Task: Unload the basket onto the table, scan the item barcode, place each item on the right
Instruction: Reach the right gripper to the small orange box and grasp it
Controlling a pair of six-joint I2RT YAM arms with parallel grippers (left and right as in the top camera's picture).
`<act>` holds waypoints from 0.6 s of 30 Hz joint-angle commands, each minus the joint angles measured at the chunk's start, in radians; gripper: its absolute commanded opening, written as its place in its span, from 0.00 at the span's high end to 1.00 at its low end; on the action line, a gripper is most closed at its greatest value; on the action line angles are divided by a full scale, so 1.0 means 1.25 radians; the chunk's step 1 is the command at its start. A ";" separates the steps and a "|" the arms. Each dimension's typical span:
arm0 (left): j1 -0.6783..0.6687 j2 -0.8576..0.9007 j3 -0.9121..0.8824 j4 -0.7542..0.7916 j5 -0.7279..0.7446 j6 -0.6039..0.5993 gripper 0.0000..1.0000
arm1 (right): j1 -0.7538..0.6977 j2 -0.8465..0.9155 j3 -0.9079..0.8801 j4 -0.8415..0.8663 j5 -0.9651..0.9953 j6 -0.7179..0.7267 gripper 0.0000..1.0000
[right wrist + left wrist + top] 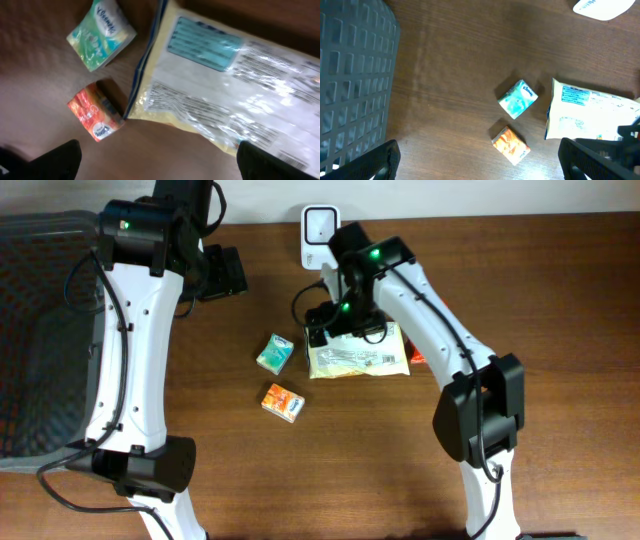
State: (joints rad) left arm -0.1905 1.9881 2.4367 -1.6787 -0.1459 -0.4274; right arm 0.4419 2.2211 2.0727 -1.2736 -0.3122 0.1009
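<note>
Overhead: yellow packet (358, 360) flat on table (560, 300), printed side up, just in front of scanner (318, 228), likely placed so for scanning; right gripper (160, 165) hovering over it, jaws spread wide, pinching nothing; left gripper (480, 162) likewise spread, empty, parked aside near basket (40, 330).

Lying flat on the tabletop (560, 300), printed side up: pale yellow plastic packet (358, 360) with blue edge strip and blue label, small green tissue pack (273, 353) and orange pack (282, 402) just to its left, white scanner (320, 230) upright at the far edge.
</note>
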 commanded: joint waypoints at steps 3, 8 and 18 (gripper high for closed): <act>-0.002 0.002 0.001 0.001 0.000 -0.004 0.01 | 0.050 -0.005 -0.077 0.068 0.007 -0.013 0.01; -0.002 0.002 0.001 0.007 0.045 -0.005 0.01 | 0.099 -0.005 -0.160 0.181 -0.023 -0.013 0.16; 0.090 0.005 0.001 0.130 0.015 -0.005 0.01 | 0.117 -0.018 -0.179 0.182 -0.025 -0.013 0.09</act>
State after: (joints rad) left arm -0.1444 1.9881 2.4367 -1.5608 -0.1055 -0.4274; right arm 0.5827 2.2211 1.8267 -1.0286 -0.3531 0.0925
